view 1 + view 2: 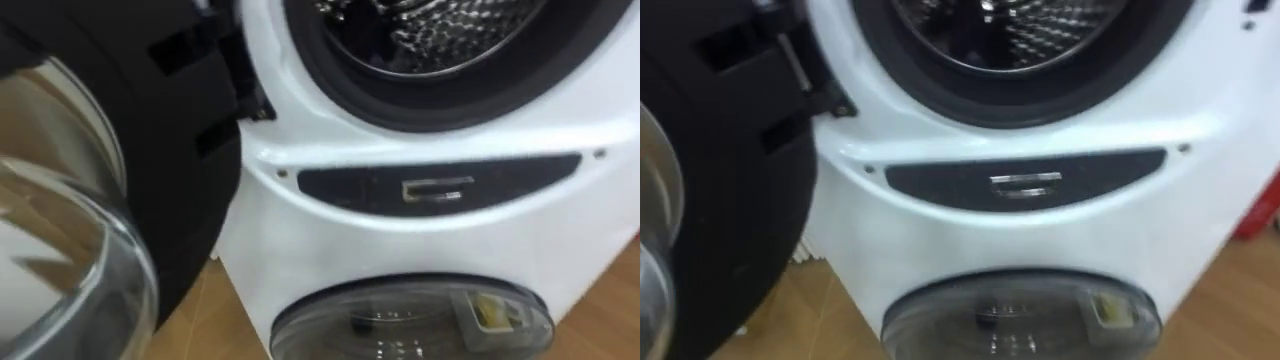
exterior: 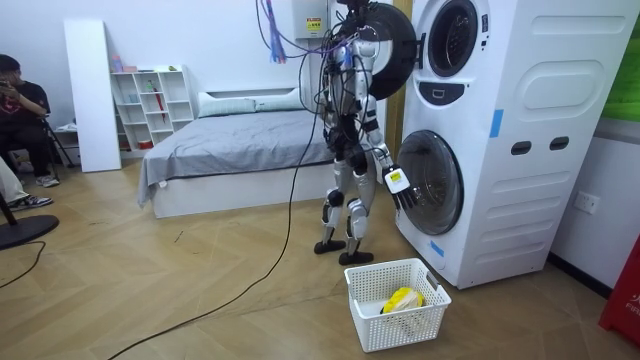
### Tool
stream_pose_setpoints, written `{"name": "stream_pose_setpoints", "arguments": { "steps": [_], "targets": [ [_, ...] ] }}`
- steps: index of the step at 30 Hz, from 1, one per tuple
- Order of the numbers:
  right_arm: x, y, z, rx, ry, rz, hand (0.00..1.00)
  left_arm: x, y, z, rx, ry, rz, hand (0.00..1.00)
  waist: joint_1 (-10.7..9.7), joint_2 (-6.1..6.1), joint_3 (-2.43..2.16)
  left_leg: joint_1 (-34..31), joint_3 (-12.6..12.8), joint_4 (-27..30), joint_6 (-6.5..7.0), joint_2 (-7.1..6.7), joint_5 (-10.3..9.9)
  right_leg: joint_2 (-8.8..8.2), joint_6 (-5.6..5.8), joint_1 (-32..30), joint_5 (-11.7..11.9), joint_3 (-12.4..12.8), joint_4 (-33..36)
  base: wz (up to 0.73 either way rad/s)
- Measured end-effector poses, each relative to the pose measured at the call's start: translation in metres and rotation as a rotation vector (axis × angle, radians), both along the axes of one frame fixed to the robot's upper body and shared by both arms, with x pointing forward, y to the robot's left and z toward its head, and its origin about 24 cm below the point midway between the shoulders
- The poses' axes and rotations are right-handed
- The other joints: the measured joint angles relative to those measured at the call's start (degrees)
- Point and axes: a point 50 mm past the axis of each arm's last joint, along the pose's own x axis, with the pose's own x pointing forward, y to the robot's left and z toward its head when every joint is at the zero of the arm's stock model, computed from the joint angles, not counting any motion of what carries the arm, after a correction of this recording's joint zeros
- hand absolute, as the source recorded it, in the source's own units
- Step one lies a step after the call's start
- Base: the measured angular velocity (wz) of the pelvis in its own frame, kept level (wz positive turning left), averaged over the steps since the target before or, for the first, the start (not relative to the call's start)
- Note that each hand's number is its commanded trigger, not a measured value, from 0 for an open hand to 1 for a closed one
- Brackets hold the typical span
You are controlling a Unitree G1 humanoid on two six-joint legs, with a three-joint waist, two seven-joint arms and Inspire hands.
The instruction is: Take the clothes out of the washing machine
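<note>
While the right hand (image 2: 400, 192) hangs low, slack and empty, the upper drum (image 1: 430, 30) lies higher and farther off.

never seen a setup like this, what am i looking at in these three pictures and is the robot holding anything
The room view comes from a camera standing in the room. It shows a two-legged humanoid robot facing two stacked washing machines. The other two pictures come from the two eyes of the camera in its head, so they show nearly the same close-up. In them you see the upper drum, its open door swung to the left, and the shut lower door below. Its right hand hangs by the lower door, apparently holding nothing. On the floor stands a white basket with something yellow inside.
</note>
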Motion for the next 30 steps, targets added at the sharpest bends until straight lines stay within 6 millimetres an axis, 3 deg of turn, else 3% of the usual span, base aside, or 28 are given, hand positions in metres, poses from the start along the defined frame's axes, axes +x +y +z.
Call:
{"name": "stream_pose_setpoints", "arguments": {
  "steps": [2,4,8,15,20,21,24,28,29,30],
  "targets": [
    [-0.006,0.003,-0.003,0.03,0.02,0.012,0.0,-0.001,-0.001,0.0,-0.002,0.003,0.001,0.0,0.19,-0.4,-0.14,0.32,-0.48,0.06,-0.02,0.04,0.0,-0.01,0.05,0.67,-0.02,-0.41,-0.65,0.12],
    [-0.012,0.005,-0.005,0.048,0.054,0.024,0.0,-0.004,-0.002,-0.001,-0.003,0.013,0.006,0.0,0.69,-0.86,0.21,1.47,-0.74,-0.17,-0.03,0.12,0.0,0.03,0.16,1.99,-0.09,-0.68,-1.55,0.06],
    [-0.022,0.005,-0.007,0.057,0.085,0.01,0.0,-0.011,0.0,-0.001,-0.001,0.024,0.033,0.0,1.22,-0.97,0.23,3.18,-0.81,-0.21,-0.11,0.16,-0.06,0.12,0.32,4.29,-0.37,-0.73,-2.54,0.0],
    [-0.026,0.008,-0.009,0.063,0.097,0.008,0.0,-0.021,0.006,-0.001,0.022,0.039,0.108,0.0,1.77,-1.36,0.46,5.04,-0.69,-0.38,-0.16,0.2,-0.09,0.33,0.19,5.93,-0.89,-0.06,-2.34,-0.04],
    [-0.03,0.01,-0.01,0.075,0.114,0.042,0.0,-0.026,0.008,-0.001,0.026,0.048,0.12,0.0,1.92,-1.71,0.27,4.77,-0.65,1.84,-0.99,0.37,-0.93,0.56,0.09,5.67,-1.68,0.71,-1.26,0.0],
    [-0.03,0.011,-0.01,0.082,0.121,0.046,0.0,-0.029,0.008,-0.001,0.027,0.056,0.122,0.0,1.79,-1.49,0.1,4.16,-0.82,3.54,-1.26,0.56,-1.55,0.65,-0.16,5.71,-1.97,0.75,-1.12,-0.06],
    [-0.038,0.011,-0.012,0.094,0.143,0.057,0.0,-0.037,0.011,-0.001,0.035,0.071,0.14,0.0,1.97,-1.33,0.15,1.71,-0.78,10.71,-2.28,1.23,-3.46,0.87,-0.69,5.72,-2.24,0.67,0.38,-0.1],
    [-0.041,0.01,-0.012,0.085,0.164,0.074,0.0,-0.039,0.011,-0.001,0.034,0.079,0.152,0.0,1.7,-0.97,0.03,-4.2,-2.24,23.39,-2.57,1.74,-3.88,0.94,-1.48,4.55,-2.84,0.71,2.45,-0.17],
    [-0.042,0.007,-0.012,0.08,0.165,0.068,0.0,-0.037,0.009,-0.001,0.027,0.077,0.144,0.0,1.68,-0.55,-0.09,-6.21,-2.51,28.5,-2.85,2.46,-4.01,1.23,-1.82,3.88,-3.18,0.73,3.49,-0.18],
    [-0.043,0.004,-0.011,0.076,0.17,0.07,0.0,-0.038,0.006,-0.002,0.018,0.086,0.145,0.0,1.65,0.05,0.11,-6.28,-2.53,33.77,-3.62,3.86,-3.54,1.86,-2.2,3.74,-3.64,0.71,4.74,-0.22]
  ]
}}
